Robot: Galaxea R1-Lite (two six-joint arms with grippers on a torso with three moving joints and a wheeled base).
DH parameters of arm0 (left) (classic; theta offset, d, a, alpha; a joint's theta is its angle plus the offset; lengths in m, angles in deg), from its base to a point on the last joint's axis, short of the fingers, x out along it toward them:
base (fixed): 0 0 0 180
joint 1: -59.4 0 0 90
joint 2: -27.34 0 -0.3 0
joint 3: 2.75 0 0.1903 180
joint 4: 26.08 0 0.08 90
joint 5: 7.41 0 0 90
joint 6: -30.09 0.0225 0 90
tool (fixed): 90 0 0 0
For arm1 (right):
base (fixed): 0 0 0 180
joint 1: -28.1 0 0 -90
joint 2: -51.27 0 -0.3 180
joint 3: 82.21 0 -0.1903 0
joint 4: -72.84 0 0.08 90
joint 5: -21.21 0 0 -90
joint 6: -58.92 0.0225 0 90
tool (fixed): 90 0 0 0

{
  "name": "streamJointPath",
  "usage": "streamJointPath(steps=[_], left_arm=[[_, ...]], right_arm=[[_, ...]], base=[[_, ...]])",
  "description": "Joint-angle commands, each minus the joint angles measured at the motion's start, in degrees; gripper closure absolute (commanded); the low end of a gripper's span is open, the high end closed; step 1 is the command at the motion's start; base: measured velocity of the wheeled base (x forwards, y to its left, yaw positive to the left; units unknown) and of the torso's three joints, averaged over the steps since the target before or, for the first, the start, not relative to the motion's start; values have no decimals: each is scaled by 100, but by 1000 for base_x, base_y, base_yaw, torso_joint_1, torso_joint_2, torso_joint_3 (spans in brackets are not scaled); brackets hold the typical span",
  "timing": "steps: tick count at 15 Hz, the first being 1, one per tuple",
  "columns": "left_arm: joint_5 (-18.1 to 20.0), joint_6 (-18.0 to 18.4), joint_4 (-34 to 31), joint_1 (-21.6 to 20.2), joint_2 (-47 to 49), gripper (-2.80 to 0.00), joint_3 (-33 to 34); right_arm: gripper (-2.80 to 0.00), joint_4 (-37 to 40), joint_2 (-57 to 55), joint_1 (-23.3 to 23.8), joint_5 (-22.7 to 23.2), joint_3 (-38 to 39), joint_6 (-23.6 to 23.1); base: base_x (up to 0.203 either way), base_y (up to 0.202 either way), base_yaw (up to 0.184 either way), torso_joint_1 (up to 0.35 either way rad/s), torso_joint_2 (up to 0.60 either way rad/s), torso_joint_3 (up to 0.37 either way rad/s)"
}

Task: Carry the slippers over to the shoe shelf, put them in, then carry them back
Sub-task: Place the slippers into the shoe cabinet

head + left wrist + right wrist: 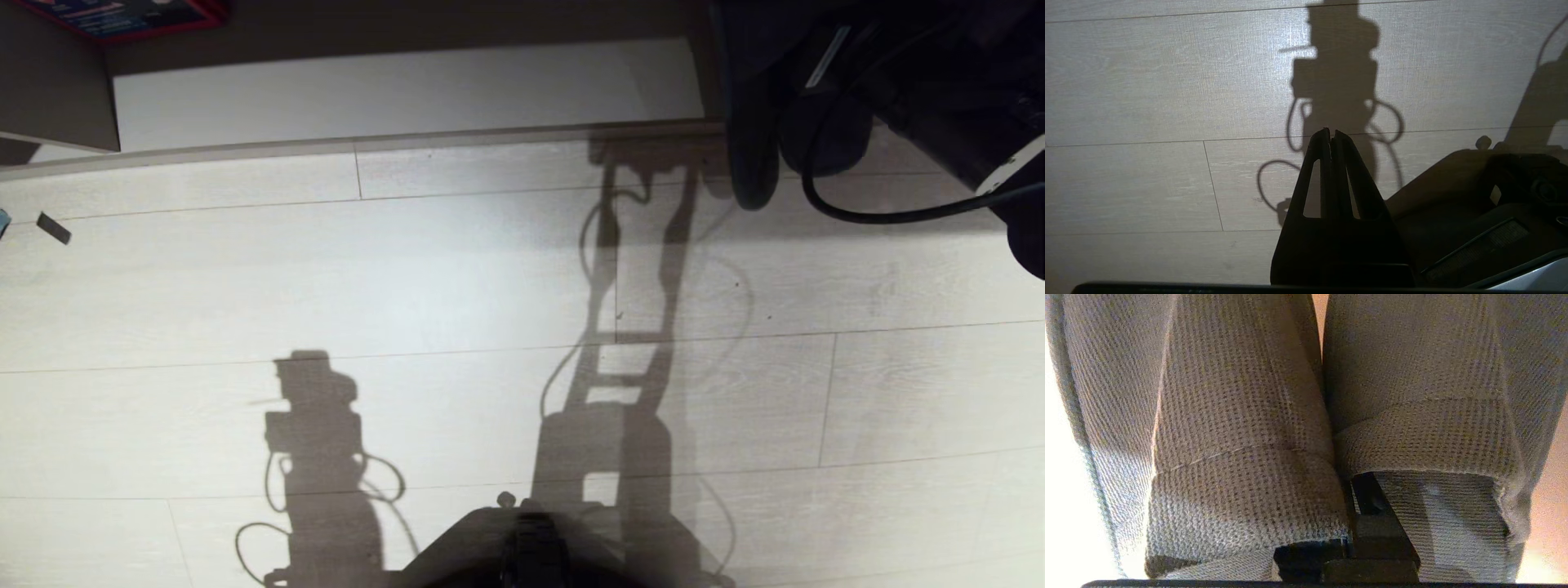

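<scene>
The slippers (pixel 1241 428) are grey-blue knit fabric and fill the right wrist view side by side. My right gripper (pixel 1349 506) is shut on the slippers, pinching their adjoining inner walls, with one dark finger (pixel 1372 494) showing inside an opening. In the head view the slippers (pixel 751 122) hang as a dark shape at the top right, over the front edge of the shoe shelf (pixel 408 90), whose pale base board lies along the top. My left gripper (pixel 1331 132) is shut and empty above the floor, parked beside the base.
A taupe divider panel (pixel 49 90) stands at the shelf's left, with a red-edged box (pixel 122 16) behind it. A small dark tag (pixel 54 228) lies on the pale plank floor. The right arm's cable (pixel 882 214) loops below it. My base (pixel 531 547) shows at the bottom.
</scene>
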Motion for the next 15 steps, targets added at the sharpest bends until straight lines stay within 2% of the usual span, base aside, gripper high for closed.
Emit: streamJointPath(steps=[1,4,11,15], left_arm=[[2,-2,2,-2,-2,0,0],[2,-2,2,-2,-2,0,0],[2,-2,2,-2,-2,0,0],[-5,-2,2,-2,-2,0,0]], right_arm=[[0,80,-186,-3,27,-320,-48],[0,208,-365,41,7,-663,-248],[0,204,-595,76,-56,-1372,-230],[0,269,-604,76,-48,-1515,-230]], base=[[0,0,0,0,0,0],[0,0,0,0,0,0],[0,0,0,0,0,0],[0,0,0,0,0,0]])
